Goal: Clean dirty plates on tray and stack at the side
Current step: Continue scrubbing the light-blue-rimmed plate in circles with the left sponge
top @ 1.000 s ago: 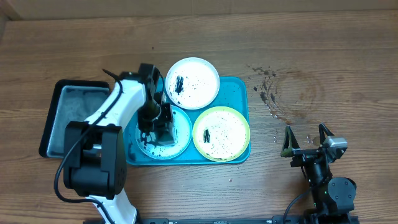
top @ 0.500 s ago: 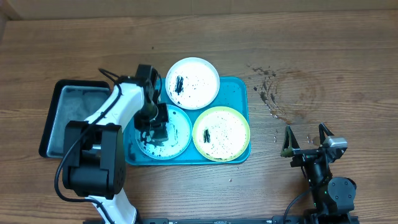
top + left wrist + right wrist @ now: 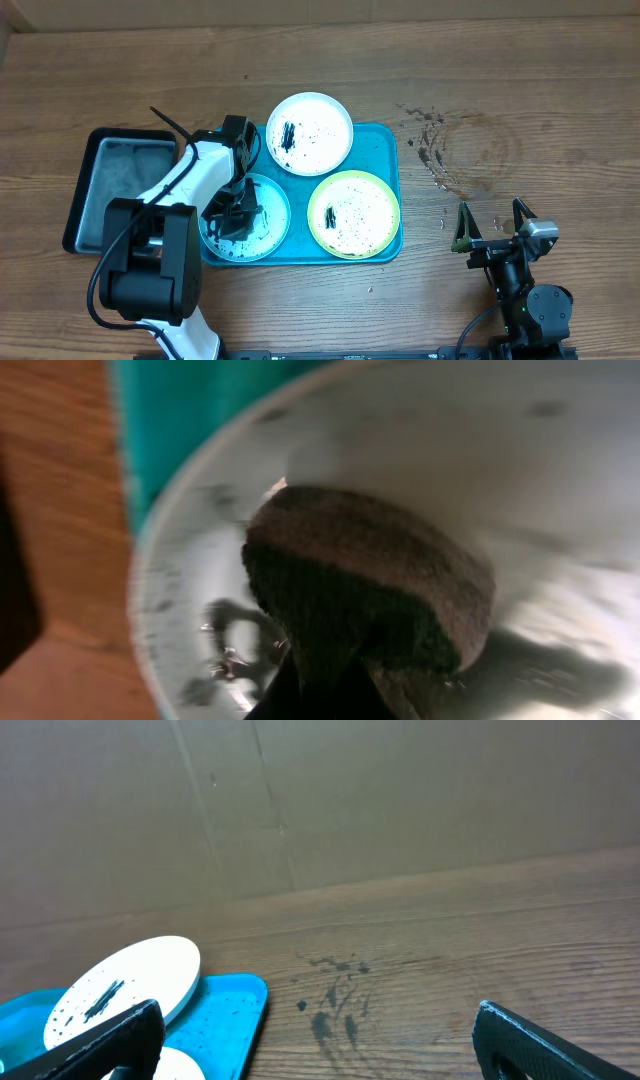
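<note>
- left claw (image 3: pixel 234 210) is clamped on a dark sponge (image 3: pixel 370 585), pressing it onto the light blue plate (image 3: pixel 272 208) at the left end of the turquoise tray (image 3: pixel 388 150)
- right claw (image 3: pixel 490 238) is spread wide and holding nothing, over bare tabletop (image 3: pixel 560 100), well apart from the tray
- the sponge shows up in the left wrist and overhead views
- overhead adds the white plate (image 3: pixel 310 133), the yellow-green plate (image 3: pixel 354 213) and a black tray (image 3: pixel 110 190)
- wooden tabletop has dark splatter (image 3: pixel 430 140), with a brown cardboard wall (image 3: pixel 300 800) behind it

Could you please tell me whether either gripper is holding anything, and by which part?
The left gripper pinches a dark sponge by its near edge; the right gripper holds nothing.
</note>
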`<state>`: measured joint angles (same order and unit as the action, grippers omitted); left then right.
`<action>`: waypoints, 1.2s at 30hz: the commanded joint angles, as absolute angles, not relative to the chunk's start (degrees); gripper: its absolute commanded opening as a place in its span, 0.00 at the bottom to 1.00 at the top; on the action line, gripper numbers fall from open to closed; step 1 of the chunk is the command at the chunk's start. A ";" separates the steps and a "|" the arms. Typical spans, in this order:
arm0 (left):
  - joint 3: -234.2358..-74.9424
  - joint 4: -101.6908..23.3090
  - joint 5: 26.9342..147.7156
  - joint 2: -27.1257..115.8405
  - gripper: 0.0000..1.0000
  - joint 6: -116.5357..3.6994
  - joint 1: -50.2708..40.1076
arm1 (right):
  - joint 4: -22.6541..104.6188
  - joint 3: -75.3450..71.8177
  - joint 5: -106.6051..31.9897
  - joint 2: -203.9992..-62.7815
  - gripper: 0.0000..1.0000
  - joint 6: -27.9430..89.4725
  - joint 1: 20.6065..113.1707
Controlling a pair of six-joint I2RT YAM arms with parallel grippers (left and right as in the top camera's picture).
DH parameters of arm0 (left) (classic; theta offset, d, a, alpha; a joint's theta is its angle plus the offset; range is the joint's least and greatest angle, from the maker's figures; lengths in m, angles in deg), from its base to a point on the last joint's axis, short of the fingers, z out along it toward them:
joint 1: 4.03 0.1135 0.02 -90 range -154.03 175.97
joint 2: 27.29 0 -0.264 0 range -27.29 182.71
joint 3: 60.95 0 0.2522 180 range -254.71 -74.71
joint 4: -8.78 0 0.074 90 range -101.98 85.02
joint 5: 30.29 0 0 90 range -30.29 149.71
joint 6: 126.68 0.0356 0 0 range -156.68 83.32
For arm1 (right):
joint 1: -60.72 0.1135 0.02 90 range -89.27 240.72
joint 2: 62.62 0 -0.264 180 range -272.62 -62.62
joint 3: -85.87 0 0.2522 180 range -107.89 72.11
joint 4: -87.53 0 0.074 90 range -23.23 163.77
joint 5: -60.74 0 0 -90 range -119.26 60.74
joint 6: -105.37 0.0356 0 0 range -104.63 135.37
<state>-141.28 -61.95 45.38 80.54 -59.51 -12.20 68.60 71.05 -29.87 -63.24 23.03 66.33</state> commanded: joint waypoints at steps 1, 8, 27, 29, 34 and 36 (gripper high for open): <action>-140.67 -62.11 38.50 82.07 0.04 -62.51 -11.65 | 68.93 71.64 -29.32 -62.78 1.00 22.79 65.85; -146.68 -66.50 42.69 82.05 0.04 -62.42 -12.09 | 68.93 71.64 -29.32 -62.78 1.00 22.79 65.85; -140.60 -63.68 47.70 82.09 0.04 -62.00 -11.54 | 68.93 71.64 -29.32 -62.78 1.00 22.79 65.85; -139.55 -63.40 42.39 82.09 0.04 -62.13 -11.34 | 68.93 71.64 -29.32 -62.78 1.00 22.79 65.85; -139.86 -66.46 29.36 82.09 0.04 -66.90 -10.91 | 68.93 71.64 -29.32 -62.78 1.00 22.79 65.85; -140.14 -66.61 30.04 82.07 0.04 -67.10 -10.95 | 68.93 71.64 -29.32 -62.78 1.00 22.79 65.85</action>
